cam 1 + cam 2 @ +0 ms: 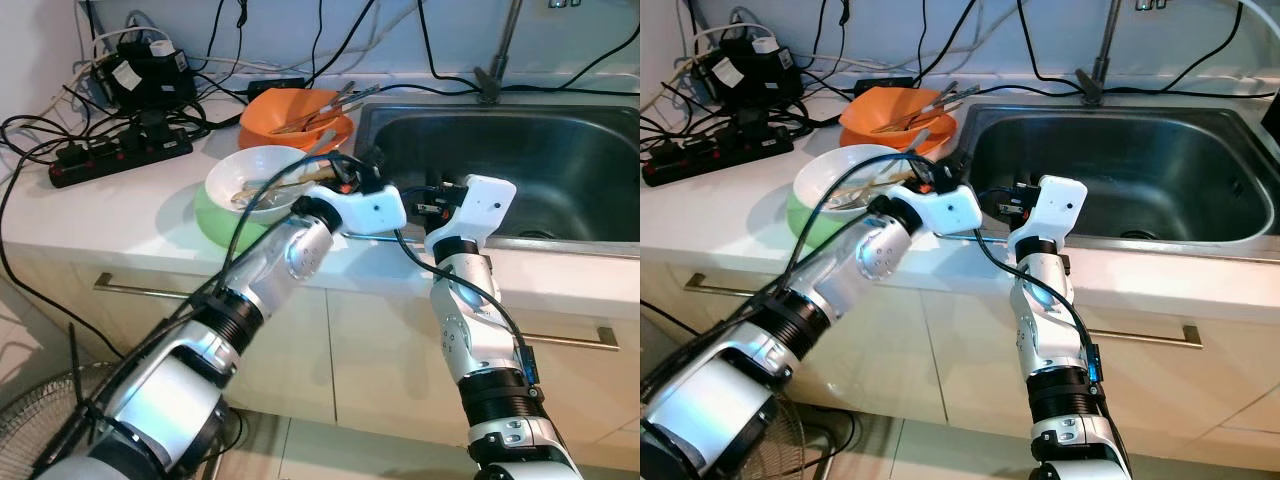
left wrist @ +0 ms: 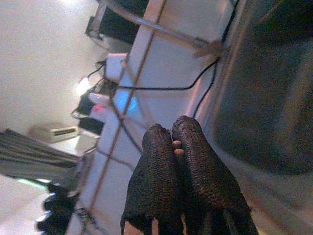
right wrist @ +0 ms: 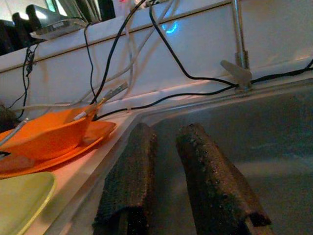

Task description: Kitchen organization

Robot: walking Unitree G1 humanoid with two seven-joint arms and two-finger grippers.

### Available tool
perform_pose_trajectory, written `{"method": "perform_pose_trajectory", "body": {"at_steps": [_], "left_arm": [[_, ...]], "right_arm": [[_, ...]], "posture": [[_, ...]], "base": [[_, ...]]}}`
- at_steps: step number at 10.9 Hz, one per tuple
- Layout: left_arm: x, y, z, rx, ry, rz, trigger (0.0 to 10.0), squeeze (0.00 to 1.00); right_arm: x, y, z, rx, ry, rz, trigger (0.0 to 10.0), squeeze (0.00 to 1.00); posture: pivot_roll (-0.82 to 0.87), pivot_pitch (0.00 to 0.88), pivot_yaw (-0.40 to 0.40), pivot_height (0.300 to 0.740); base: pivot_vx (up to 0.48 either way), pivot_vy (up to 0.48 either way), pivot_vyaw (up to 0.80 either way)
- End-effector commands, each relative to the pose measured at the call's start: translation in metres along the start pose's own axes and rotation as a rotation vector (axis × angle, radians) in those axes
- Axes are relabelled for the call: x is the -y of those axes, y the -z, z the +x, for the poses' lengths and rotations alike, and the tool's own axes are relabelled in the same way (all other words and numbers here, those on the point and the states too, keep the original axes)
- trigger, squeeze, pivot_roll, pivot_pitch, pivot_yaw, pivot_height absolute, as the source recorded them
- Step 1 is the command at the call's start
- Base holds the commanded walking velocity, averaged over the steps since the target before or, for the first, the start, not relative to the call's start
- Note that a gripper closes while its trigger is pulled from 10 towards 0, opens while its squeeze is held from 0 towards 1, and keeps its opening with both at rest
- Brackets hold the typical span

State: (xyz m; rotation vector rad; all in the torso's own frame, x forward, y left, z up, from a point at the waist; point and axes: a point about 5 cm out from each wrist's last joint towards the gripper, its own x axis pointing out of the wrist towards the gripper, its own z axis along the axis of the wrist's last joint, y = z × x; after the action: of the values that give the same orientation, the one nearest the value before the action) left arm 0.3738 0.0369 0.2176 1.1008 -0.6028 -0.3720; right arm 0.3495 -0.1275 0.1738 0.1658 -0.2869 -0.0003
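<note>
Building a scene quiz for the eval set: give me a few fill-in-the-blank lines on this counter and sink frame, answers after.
1. The white bowl sits stacked on a ____ bowl.
2. The orange bowl stands on the counter to the robot's ____ of the sink.
3. In its wrist view, the left gripper has its fingers ____.
4. The right gripper points into the ____.

Missing words: green; left; shut; sink

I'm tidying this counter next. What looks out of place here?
A black power strip and a tangle of cables lie on the countertop near the sink, with cords trailing along its back rim. Utensils sit loose in the stacked bowls.
</note>
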Motion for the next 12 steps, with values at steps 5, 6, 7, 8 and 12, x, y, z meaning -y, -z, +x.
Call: {"method": "perform_pose_trajectory", "body": {"at_steps": [5,6,7,8,12], "left_arm": [[-0.051,-0.017,0.006,0.108,-0.249,0.051,10.0,0.00],[-0.064,-0.031,0.005,0.193,-0.325,0.020,10.0,0.00],[-0.081,-0.051,0.002,0.315,-0.399,-0.026,10.0,0.00],[-0.091,-0.064,0.000,0.390,-0.439,-0.100,10.0,0.00],[-0.101,-0.090,0.000,0.572,-0.331,-0.810,10.0,0.00]], "right_arm": [[-0.006,-0.002,0.002,0.009,-0.024,-0.003,10.0,0.00],[-0.006,-0.003,0.002,0.012,-0.024,-0.006,10.0,0.00],[-0.005,-0.004,0.003,0.017,-0.023,-0.010,10.0,0.00],[-0.005,-0.005,0.003,0.023,-0.026,-0.020,10.0,0.00],[0.003,-0.022,0.009,0.105,-0.048,-0.164,10.0,1.00]], "posture": [[0.02,0.024,0.097,0.740],[0.02,0.024,0.097,0.740],[0.03,0.023,0.094,0.740],[0.03,0.023,0.094,0.740],[0.02,0.020,0.098,0.740]], "base": [[0.000,0.000,0.00],[0.000,0.000,0.00],[0.000,0.000,0.00],[0.000,0.000,0.00],[0.000,0.000,0.00]]}}
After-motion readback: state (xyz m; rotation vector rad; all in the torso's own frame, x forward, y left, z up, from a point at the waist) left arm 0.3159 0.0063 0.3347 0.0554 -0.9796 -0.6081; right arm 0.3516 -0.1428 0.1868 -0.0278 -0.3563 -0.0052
